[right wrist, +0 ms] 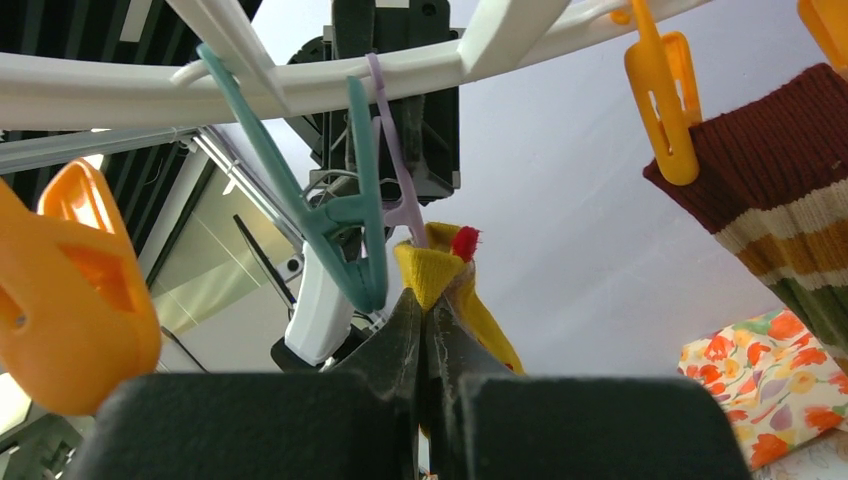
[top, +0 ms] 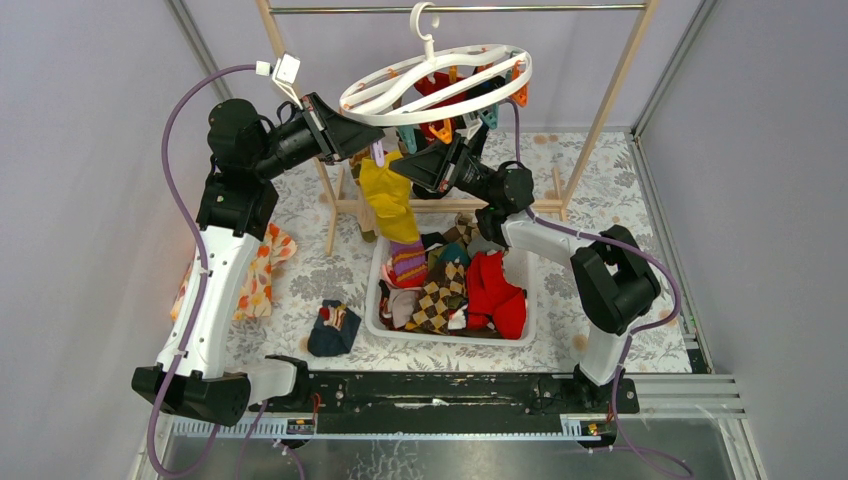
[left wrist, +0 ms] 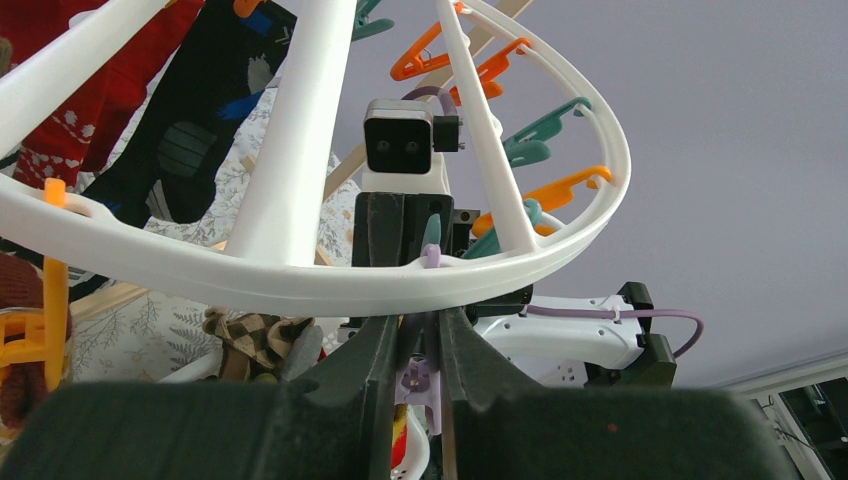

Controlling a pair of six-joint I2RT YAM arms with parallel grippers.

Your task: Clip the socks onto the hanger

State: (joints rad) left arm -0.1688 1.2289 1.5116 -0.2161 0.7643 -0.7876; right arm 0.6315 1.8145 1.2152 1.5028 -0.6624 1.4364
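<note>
The white ring hanger (top: pixel 435 80) hangs from the rack rod with orange and teal clips under it. My left gripper (top: pixel 378 142) reaches under the ring's near-left rim (left wrist: pixel 300 285), shut on a lilac clip (left wrist: pixel 424 345) that dangles there. Just right of it, my right gripper (top: pixel 398 167) is shut on the top edge of a yellow sock (top: pixel 390 195), and the sock's tip (right wrist: pixel 435 265) sits directly below the lilac clip (right wrist: pixel 398 170). A red sock (left wrist: pixel 90 100), a black sock (left wrist: pixel 200 130) and a brown striped sock (right wrist: pixel 770 170) hang clipped to the ring.
A white basket (top: pixel 450 340) full of mixed socks stands mid-table under the arms. A dark sock (top: pixel 333 330) lies left of it, and a flowered orange cloth (top: pixel 255 280) lies further left. The wooden rack's posts (top: pixel 610 90) stand behind. A teal clip (right wrist: pixel 350 230) hangs beside the sock tip.
</note>
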